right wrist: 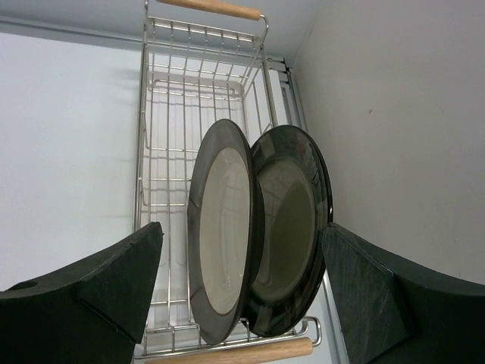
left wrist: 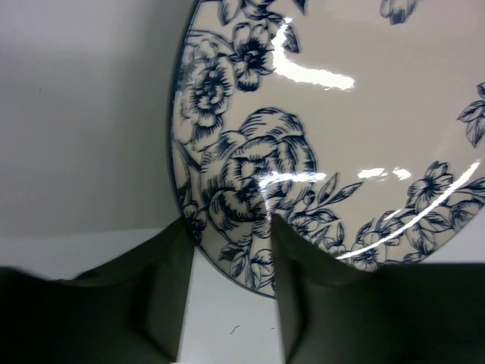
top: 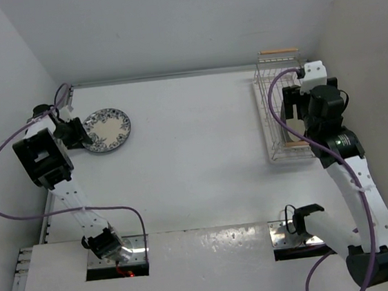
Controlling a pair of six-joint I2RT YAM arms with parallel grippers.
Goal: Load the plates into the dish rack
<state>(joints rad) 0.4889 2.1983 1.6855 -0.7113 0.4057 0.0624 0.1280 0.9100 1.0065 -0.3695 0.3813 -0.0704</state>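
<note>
Over at the far left of the desk point(top: 195, 159), seen from above, the floral plate point(top: 108, 130) lies flat near the back wall, and the left tool point(top: 80, 132) sits right at its left rim. Far to the right, the dish rack point(top: 268, 110) stands lengthwise against the side wall, with the right arm point(top: 323, 114) hanging over its near half and hiding most of what is inside.

From the left wrist, the blue-flowered plate fills the upper right, glossy under the lights. The two dark fingers point(left wrist: 163, 296) stand apart, and the plate's edge pokes into the gap between them. I see no squeeze on it.

From the right wrist, the right tool point(right wrist: 241, 250) is spread wide. Its fingers flank two dark-rimmed plates standing on edge in the near end of the rack. The cream plate with the plain rim point(right wrist: 223, 235) is on the left. The darker-looking plate point(right wrist: 292, 220) leans just behind it on the wall side, and the two touch. A wooden handle point(right wrist: 227, 353) crosses below them.
</note>
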